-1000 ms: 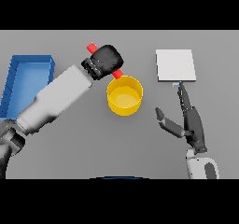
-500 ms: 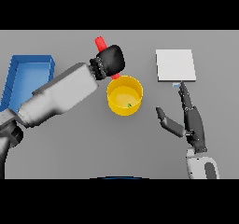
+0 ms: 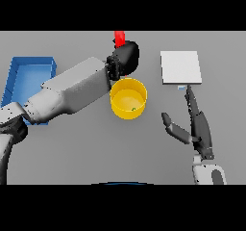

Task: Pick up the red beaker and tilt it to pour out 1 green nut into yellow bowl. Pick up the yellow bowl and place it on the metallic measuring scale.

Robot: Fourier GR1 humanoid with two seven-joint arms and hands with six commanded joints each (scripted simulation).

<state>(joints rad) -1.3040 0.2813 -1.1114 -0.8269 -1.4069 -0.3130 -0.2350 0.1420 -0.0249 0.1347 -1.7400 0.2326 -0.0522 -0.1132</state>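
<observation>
Grey counter [image 3: 96,153] fills my view, plain from edge to edge. On my left sits a blue tray [image 3: 26,76], partly covered by the left arm reaching across it. At the right rear lies the flat metallic measuring scale [image 3: 180,67]. I see the yellow bowl [image 3: 128,98] near the middle of the counter, with a small green nut [image 3: 134,109] inside. My left hand [image 3: 125,59], just behind the bowl, has its fingers curled round the red beaker [image 3: 119,36], which pokes up above it. My right hand [image 3: 192,124] hovers right of the bowl, fingers straight, thumb spread apart.
</observation>
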